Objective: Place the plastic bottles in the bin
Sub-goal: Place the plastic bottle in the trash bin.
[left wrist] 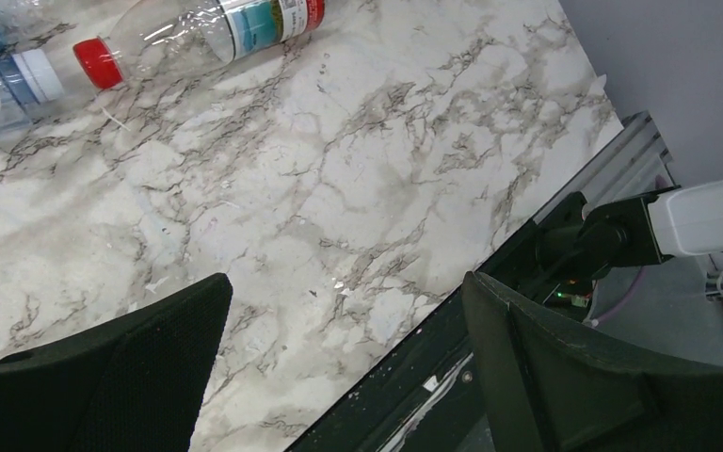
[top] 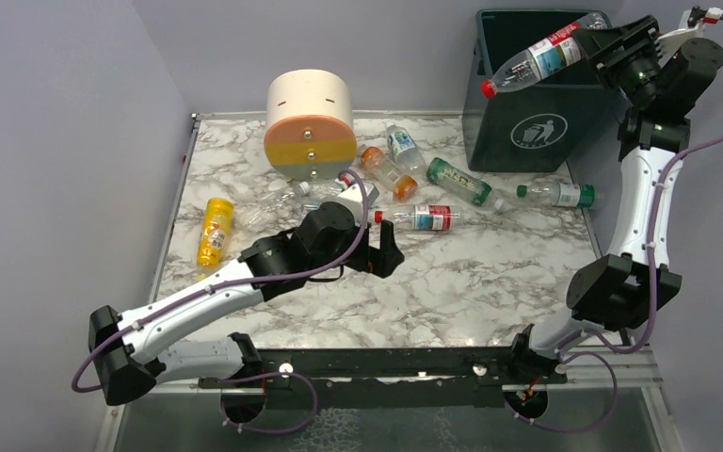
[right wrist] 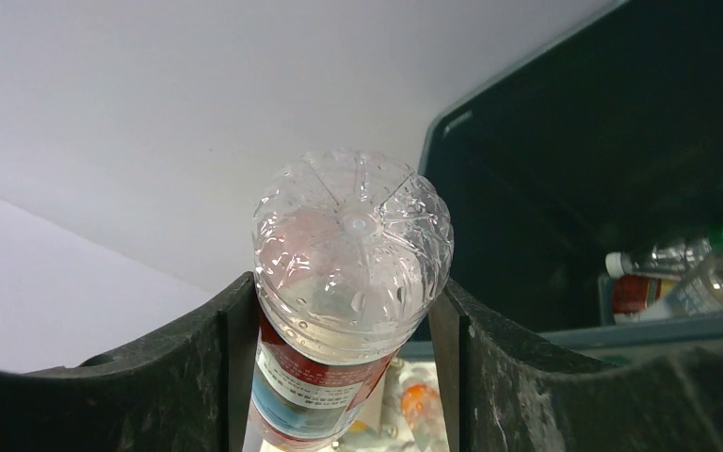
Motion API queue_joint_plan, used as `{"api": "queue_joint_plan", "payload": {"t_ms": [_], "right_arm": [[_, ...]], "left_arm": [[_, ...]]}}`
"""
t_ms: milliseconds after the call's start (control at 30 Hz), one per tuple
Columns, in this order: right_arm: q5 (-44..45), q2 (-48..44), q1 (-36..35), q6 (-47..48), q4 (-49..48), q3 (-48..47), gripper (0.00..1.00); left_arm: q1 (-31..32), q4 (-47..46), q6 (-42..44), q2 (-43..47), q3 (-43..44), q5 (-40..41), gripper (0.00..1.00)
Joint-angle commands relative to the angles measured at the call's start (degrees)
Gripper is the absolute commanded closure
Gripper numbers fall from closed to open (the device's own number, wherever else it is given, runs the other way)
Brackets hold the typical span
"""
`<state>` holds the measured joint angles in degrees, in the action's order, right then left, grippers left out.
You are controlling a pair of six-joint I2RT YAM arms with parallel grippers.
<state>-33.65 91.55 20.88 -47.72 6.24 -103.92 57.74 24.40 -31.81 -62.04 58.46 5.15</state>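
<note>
- Our right gripper is up high by the bin. It pinches a clear bottle by its bottom end.
- From the right wrist we see the two fingers pressed on both sides of the bottle's round bottom.
- The bottle slopes down, with its red cap at the low end. From above, the cap looks to hang over the bin's front left corner, not over the middle of the hole.
- So here is our worry. If we let go now, we think the cap end could hit the rim, and the bottle could flip out onto the table.
- We hold only the very end, and the bottle is smooth and thin. It could slip or swing if the arm moves fast.
- Some bottles in the bin seem to lie there already, but we cannot be sure.
- Our left gripper is spread wide and holds nothing. It hangs low over the table, near a red-label bottle.
- That bottle is round and lies on its side. One bump from a finger could make it roll away.
- More bottles wait on the table: an orange one, a green one and a yellow one.
- Some lie close by the drawer unit, so the arm could knock it.
</note>
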Motion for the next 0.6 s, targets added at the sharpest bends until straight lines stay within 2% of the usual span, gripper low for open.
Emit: {"api": "queue_joint_plan", "payload": {"t_ms": [0,267,567], "right_arm": [[0.9,1.5,1.1,-4.3,-9.6,0.3,0.46],[9.5,4.4,1.2,-3.1,-13.6,0.8,0.46],[14.2,9.4,1.2,-2.9,-15.9,-1.5,0.42]], "left_arm": [[-0.9,-5.3,1.6,-3.7,-0.6,-4.9,0.01],[-2.9,-7.2,2.6,-10.6,3.0,-11.7,0.01],[-4.0,-4.3,5.8,-13.8,7.6,-13.2,0.01]]}}
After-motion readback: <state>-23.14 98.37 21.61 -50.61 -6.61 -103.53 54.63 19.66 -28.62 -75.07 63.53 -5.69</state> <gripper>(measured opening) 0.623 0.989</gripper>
